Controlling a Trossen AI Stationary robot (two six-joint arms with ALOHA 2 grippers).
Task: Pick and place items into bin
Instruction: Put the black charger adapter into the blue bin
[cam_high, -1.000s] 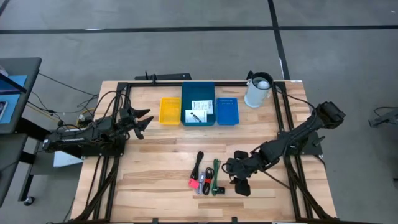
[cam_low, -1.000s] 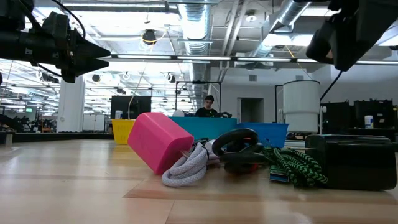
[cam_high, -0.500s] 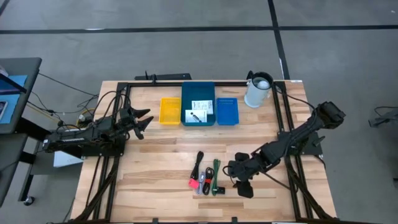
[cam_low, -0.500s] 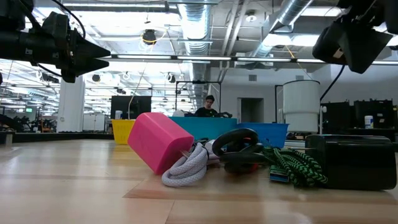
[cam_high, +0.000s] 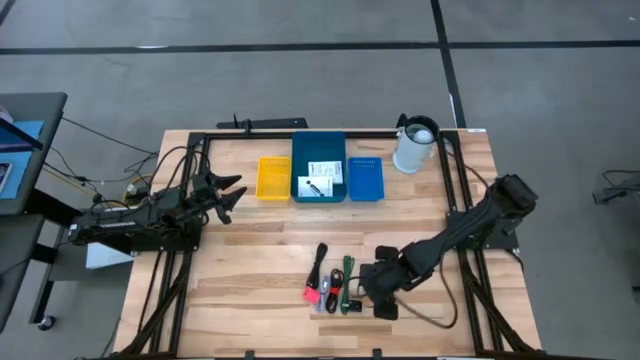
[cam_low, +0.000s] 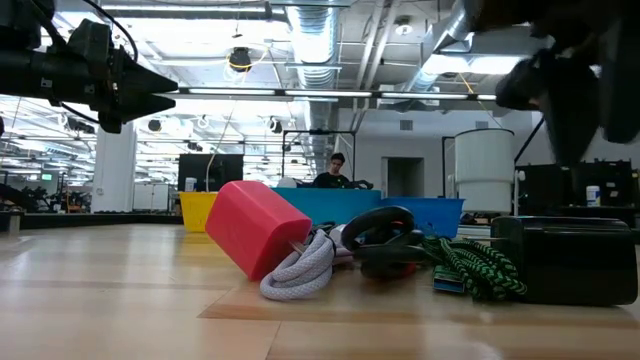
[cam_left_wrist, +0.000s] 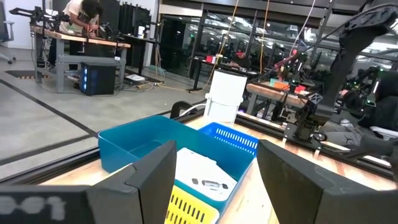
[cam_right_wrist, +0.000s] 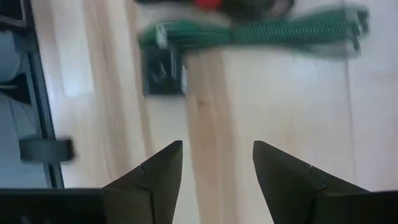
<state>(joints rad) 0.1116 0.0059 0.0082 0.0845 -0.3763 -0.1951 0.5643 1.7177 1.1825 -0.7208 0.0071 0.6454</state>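
The items lie in a small pile near the table's near edge: a pink-red block, a green braided cable, black coiled cables and a small black object. Two white cards lie inside the teal bin at the far side. My right gripper is open and points down, hovering just right of the pile. My left gripper is open and waits above the table's left part.
A yellow tray and a blue basket flank the teal bin, with a white jug at the far right. Black frame rails run along the table's sides. Bare wood lies between the pile and the bins. A person stands in the room beyond.
My right gripper has moved a little toward the table's left, closer to the item pile, and has come lower. Its fingers stay open. The items have not moved.
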